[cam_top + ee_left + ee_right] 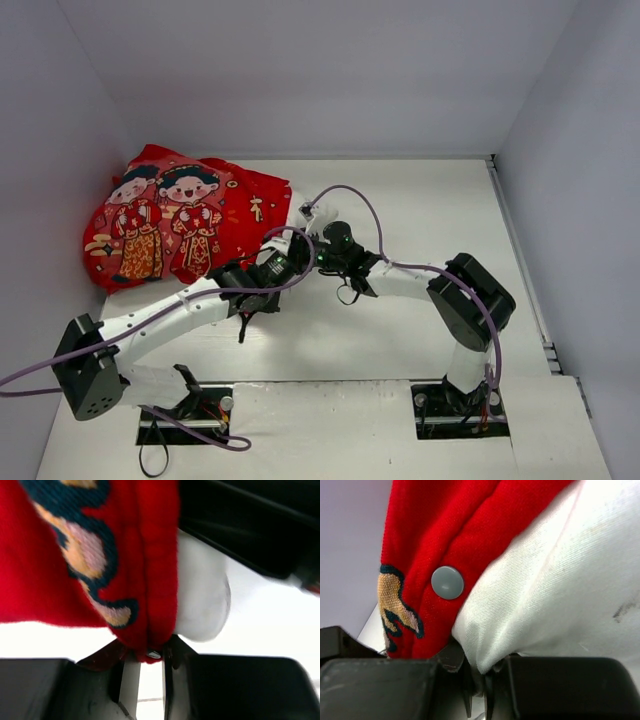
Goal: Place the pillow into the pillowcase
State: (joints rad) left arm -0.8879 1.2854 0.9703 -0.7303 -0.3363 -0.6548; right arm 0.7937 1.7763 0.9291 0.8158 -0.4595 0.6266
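Observation:
The red pillowcase [180, 220], printed with two cartoon figures, lies bulging at the back left of the table. Its open right edge meets both grippers near the middle. In the left wrist view my left gripper [148, 654] is shut on the pillowcase's red hem [150, 580], and a white corner of the pillow [202, 600] pokes out beside it. In the right wrist view my right gripper [482, 672] is shut on that white pillow corner [545, 595], next to the red hem [420, 535] with its grey snap button [447, 582]. Most of the pillow is hidden inside the cover.
White walls close in the table [420, 330] at the back and on both sides. Purple cables [350, 195] loop over both arms. From above, the left gripper [290, 255] and the right gripper [318, 248] sit almost touching.

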